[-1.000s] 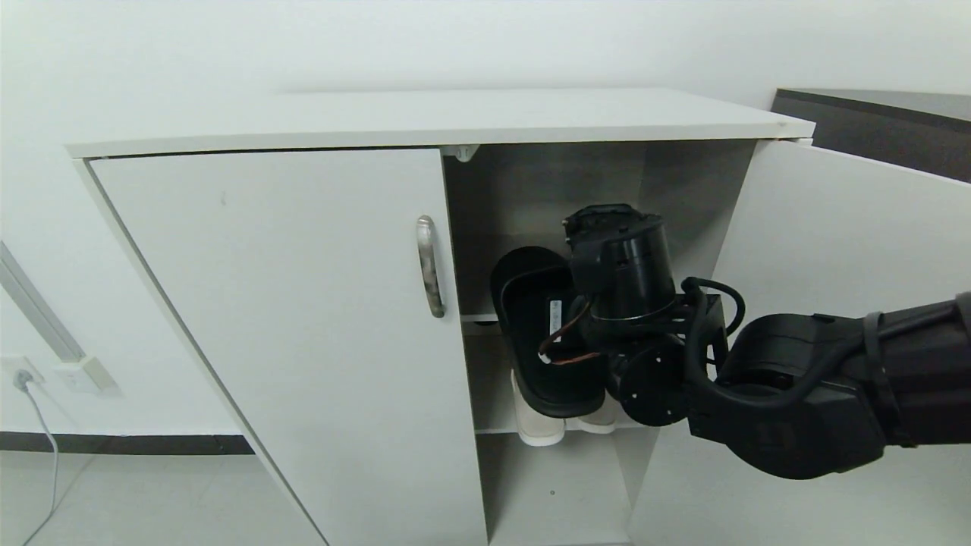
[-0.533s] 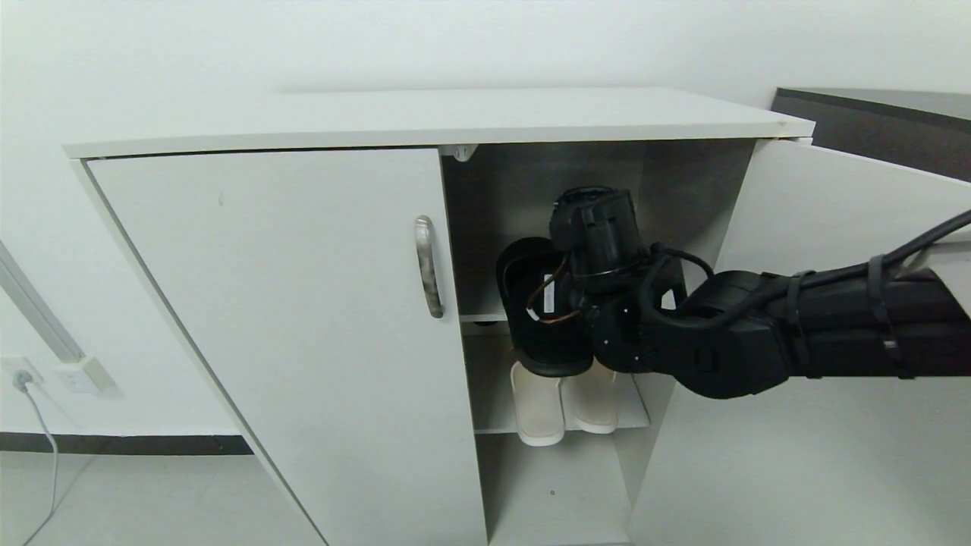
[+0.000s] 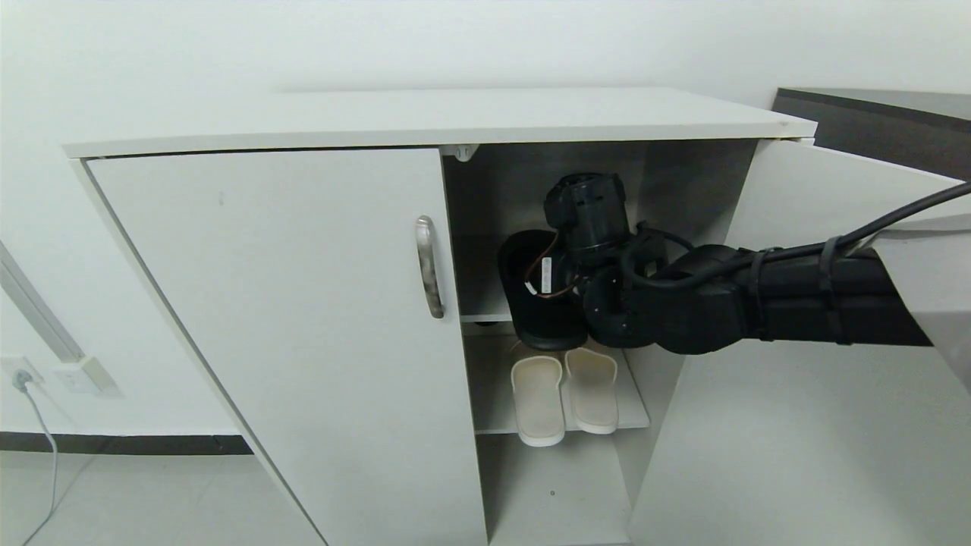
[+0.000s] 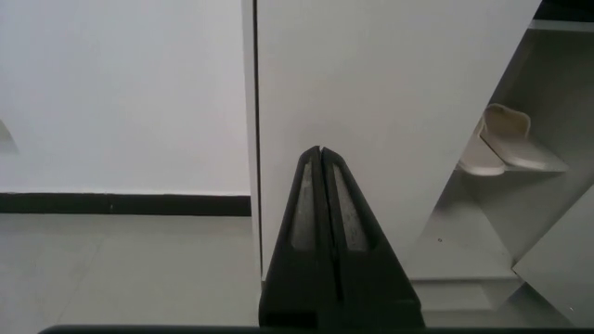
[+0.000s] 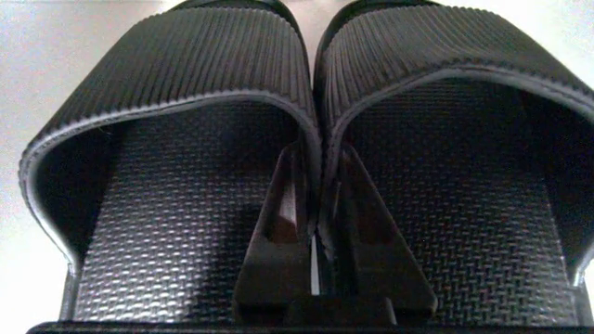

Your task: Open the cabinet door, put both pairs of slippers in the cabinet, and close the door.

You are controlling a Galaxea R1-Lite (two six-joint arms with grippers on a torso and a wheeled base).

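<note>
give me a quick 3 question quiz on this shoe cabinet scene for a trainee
1. True or false: the white slippers lie on a shelf inside the cabinet.
2. The black slippers are: A on the floor; B clamped in the right end effector; C on top of the cabinet.
3. Which cabinet door stands open, the robot's left or right?
Key: 1 true; 2 B; 3 right, the right door.
</note>
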